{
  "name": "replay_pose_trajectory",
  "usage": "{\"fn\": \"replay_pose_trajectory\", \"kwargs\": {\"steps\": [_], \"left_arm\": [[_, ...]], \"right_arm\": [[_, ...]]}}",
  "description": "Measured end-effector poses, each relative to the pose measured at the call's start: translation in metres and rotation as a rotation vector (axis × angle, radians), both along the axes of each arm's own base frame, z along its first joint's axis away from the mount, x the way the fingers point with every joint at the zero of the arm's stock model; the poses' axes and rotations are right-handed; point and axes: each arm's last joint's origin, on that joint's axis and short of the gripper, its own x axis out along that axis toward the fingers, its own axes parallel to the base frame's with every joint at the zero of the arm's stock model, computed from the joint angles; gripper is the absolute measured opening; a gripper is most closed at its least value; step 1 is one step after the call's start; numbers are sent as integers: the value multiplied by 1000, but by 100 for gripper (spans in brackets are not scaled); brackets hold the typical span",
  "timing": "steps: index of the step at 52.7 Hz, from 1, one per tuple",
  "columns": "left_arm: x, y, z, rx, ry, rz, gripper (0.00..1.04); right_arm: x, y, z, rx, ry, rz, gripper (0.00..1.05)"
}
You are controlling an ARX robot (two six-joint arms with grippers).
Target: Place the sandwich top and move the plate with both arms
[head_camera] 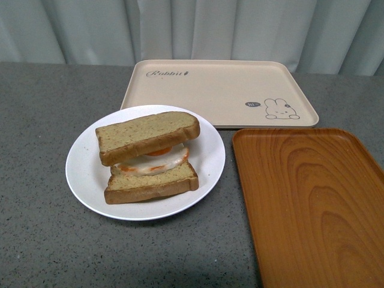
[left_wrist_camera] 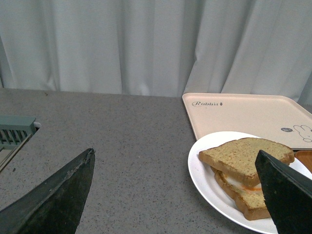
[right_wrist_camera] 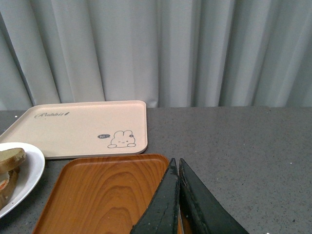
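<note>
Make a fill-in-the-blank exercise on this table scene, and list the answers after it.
1. The sandwich top lies on the fried ____, over the lower slice.
2. The sandwich rests on the round ____ plate.
3. The far tray bears a drawn ____.
4. The fingers of the left gripper are ____; those of the right gripper are shut.

Missing words: egg; white; rabbit; open.

left gripper: two matte black wedge fingers, dusty grey scuffing on the faces, tapering to sharp tips. right gripper: same black tapered fingers, slightly glossy.
</note>
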Motion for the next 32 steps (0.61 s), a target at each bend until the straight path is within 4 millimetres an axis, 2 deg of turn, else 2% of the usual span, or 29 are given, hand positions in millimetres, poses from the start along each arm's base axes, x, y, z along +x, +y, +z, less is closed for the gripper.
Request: {"fn": "replay_pose_trajectory", "kwargs": {"steps": [2,5,19,24,29,32], "left_arm": [[0,0,0,0,0,0,98],[0,0,0,0,0,0,98],[0,0,0,0,0,1,98],[2,-1,-7,-277,129,154,98],[4,-5,-8,-626,124,185,98],[7,-6,-7,-703,111,180,98]], "right_arm": [[0,0,0,-1,0,0,2],[0,0,0,-1,0,0,10],[0,0,0,-1,0,1,54],[0,0,0,-1,0,-1,74],[0,0,0,-1,-1,0,95],[0,0,0,0,-1,0,97]]}}
